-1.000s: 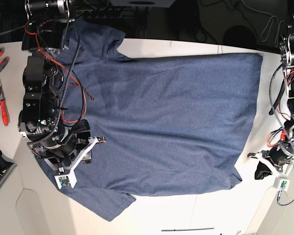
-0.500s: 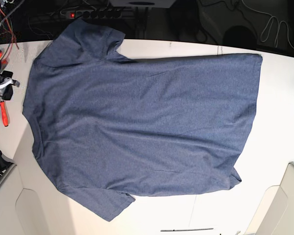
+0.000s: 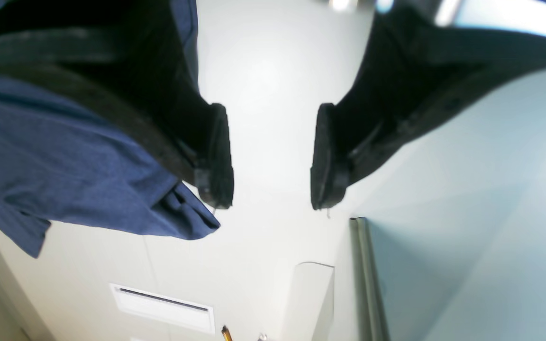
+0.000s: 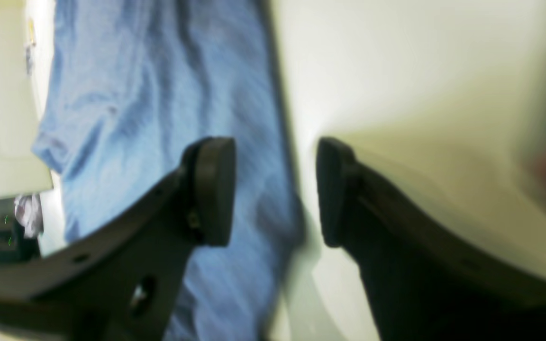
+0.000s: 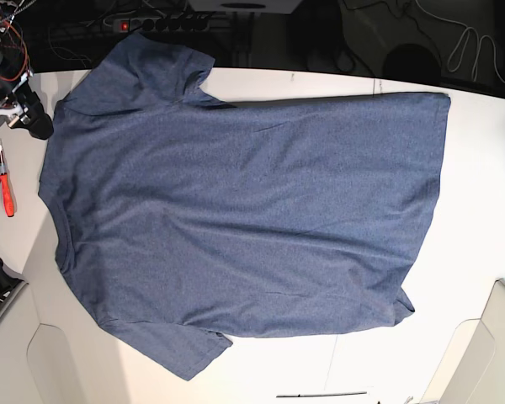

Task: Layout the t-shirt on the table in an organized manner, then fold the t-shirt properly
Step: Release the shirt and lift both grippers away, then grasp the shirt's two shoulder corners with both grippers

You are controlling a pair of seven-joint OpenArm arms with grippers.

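Your t-shirt [image 5: 244,210] lies flat across the worktop [image 5: 480,168], ready for folding; left pincer [image 3: 271,156] and right pincer [image 4: 275,192] both gape, gripping nothing.

I can read no text, label, brand or number in any of my views. The t-shirt [image 5: 244,202] lies with a plain heathered blue side up on the tabletop [image 5: 480,194] (no lettering shows on it from here). A pale rectangular plate [image 3: 164,308] at about 6 o'clock in my left wrist view carries nothing legible, and my right wrist view is too blurred.
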